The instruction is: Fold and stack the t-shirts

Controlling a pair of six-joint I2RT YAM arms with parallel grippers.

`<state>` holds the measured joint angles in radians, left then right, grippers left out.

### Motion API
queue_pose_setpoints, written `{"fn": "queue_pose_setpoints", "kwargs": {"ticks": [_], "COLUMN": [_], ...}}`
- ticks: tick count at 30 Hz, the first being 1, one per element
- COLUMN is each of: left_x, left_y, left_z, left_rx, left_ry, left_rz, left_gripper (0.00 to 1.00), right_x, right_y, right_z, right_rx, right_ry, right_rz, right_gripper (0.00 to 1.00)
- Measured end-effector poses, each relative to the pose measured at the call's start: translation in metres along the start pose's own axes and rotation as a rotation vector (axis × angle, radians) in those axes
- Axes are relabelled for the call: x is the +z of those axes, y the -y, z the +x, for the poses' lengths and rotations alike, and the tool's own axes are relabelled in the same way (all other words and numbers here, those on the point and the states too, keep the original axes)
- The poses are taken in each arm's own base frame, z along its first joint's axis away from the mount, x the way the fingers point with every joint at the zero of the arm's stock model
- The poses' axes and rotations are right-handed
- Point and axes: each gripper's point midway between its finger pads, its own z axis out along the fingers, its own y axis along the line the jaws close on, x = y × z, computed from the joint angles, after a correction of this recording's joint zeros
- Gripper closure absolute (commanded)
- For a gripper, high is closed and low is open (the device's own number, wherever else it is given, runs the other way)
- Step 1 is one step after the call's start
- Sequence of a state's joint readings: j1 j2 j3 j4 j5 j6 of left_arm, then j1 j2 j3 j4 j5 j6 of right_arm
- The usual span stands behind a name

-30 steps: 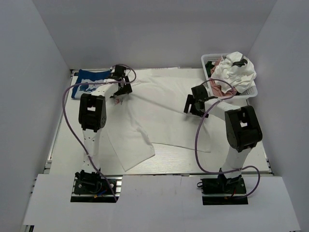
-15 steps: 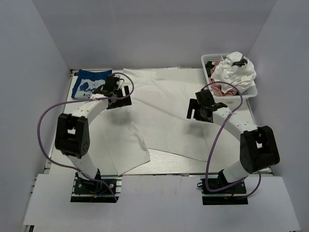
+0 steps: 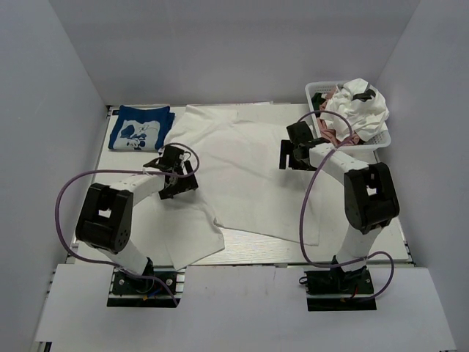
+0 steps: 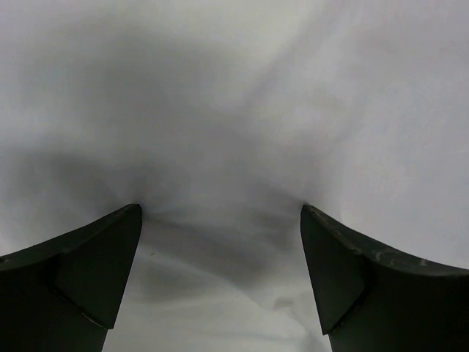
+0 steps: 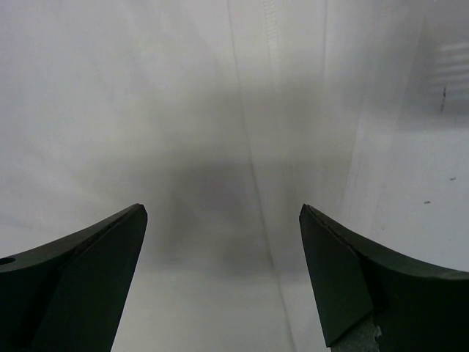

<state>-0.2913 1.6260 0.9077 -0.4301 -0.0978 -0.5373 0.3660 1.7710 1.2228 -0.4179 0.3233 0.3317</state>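
The big white shirt [image 3: 242, 169] in the middle of the overhead view is soft matt cloth with gentle creases. In the right wrist view a stitched seam [image 5: 271, 44] runs down it. The blue shirt [image 3: 139, 126] at the upper left is matt cloth too, with a flat white print. The basket [image 3: 319, 88] at the upper right is white plastic mesh and holds crumpled cloth [image 3: 359, 106]. The table [image 3: 256, 251] looks like pale matt wood grain. The left gripper [image 4: 220, 211] and the right gripper [image 5: 222, 209] have dark, smooth, matt fingers that look like plastic.
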Motion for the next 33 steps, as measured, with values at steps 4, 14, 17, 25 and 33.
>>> {"fn": "queue_pose_setpoints", "kwargs": {"ticks": [4, 14, 17, 25, 33], "left_x": [-0.004, -0.041, -0.052, -0.072, -0.027], "left_y": [-0.015, -0.081, -0.091, -0.042, -0.021], "left_z": [0.009, 0.065, 0.067, -0.029, -0.051], "left_rx": [-0.109, -0.360, -0.352, -0.318, -0.192], "left_ry": [0.002, -0.077, -0.089, 0.129, 0.146], "left_rz": [-0.074, -0.378, -0.431, -0.260, -0.186], "left_gripper": [0.00, 0.00, 0.00, 0.00, 0.00], "right_x": [0.017, 0.027, 0.027, 0.021, 0.029], "right_y": [0.001, 0.012, 0.009, -0.029, -0.038], "right_z": [0.003, 0.000, 0.000, 0.009, 0.011], "right_rx": [-0.022, -0.048, -0.076, -0.172, -0.216], "right_ry": [-0.034, -0.036, -0.039, -0.037, -0.035], "right_rz": [0.026, 0.068, 0.045, -0.147, -0.135], "right_gripper": [0.10, 0.10, 0.10, 0.10, 0.10]}}
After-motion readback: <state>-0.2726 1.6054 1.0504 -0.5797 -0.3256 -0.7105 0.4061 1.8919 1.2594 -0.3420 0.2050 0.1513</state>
